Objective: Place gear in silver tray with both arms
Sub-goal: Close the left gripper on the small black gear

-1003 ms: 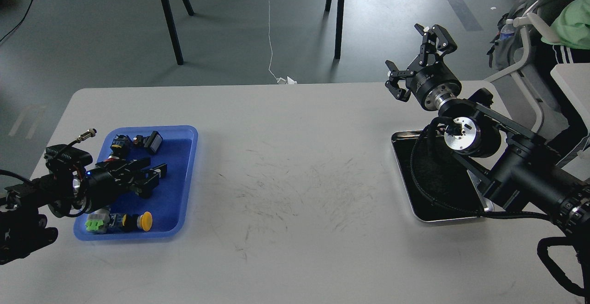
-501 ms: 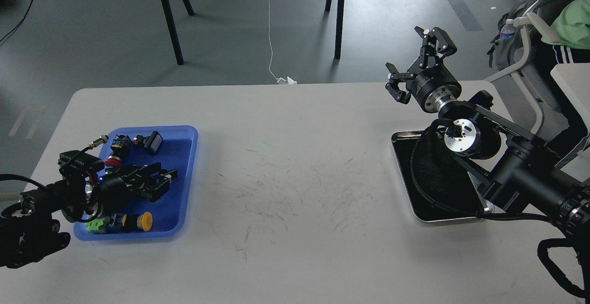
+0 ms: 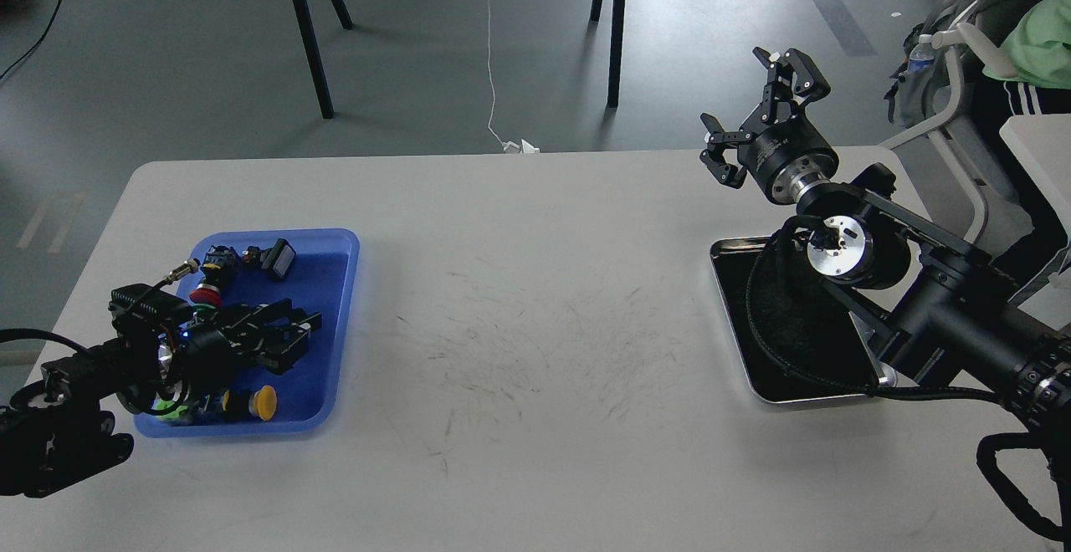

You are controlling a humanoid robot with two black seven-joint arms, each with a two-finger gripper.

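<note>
The silver tray [image 3: 778,399], with its black inner surface, lies at the table's right and is partly hidden by my right arm. My right gripper [image 3: 757,115] is raised over the table's far right edge, beyond the tray, open and empty. My left gripper [image 3: 294,336] is low inside the blue tray [image 3: 339,301], among small parts. It is dark, and I cannot tell its fingers apart or see anything held. I cannot pick out a gear among the parts.
The blue tray holds a yellow-capped button [image 3: 265,401], a green connector [image 3: 169,410], a red part [image 3: 202,294] and black parts [image 3: 279,258]. Chair legs [image 3: 617,25] stand beyond the table. A person in green [image 3: 1042,42] sits at far right.
My left arm has moved right and toward the near side of the blue tray, lowering among the parts. My right arm has barely moved and its gripper stays open.
</note>
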